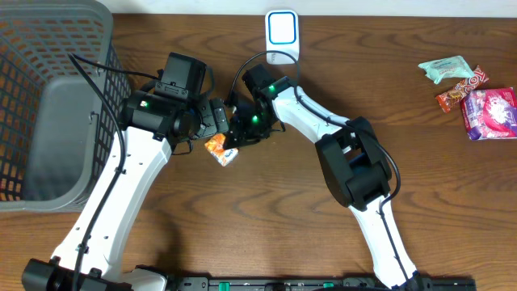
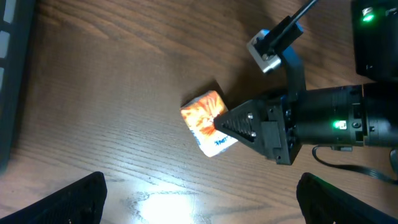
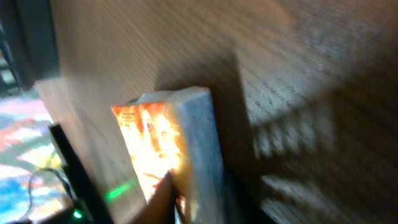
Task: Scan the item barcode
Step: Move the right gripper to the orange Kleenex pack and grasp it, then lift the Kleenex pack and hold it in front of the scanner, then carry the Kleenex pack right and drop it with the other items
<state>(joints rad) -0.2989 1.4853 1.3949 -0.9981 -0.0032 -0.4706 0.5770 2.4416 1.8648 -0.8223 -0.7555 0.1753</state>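
right gripper (image 2: 229, 126) pressed together on an edge of the orange snack packet (image 2: 204, 118), centre of the overhead frame.
left gripper (image 2: 200, 186) hangs spread wide above the packet, apart from it. the right arm (image 1: 311, 117) lies between the packet and the white scanner (image 1: 282, 31) at the top edge. a grey basket (image 1: 48, 121) fills the upper left; other snack packets (image 1: 490, 113) lie far right. dark wood-grain table (image 1: 266, 218).

An orange-and-white packet (image 2: 205, 121) is seen on the wooden counter (image 2: 112, 93). Its right edge is pinched by the closed jaws of the right arm (image 2: 329, 121), on which a green light is lit. The left jaws are held wide apart at the lower corners.
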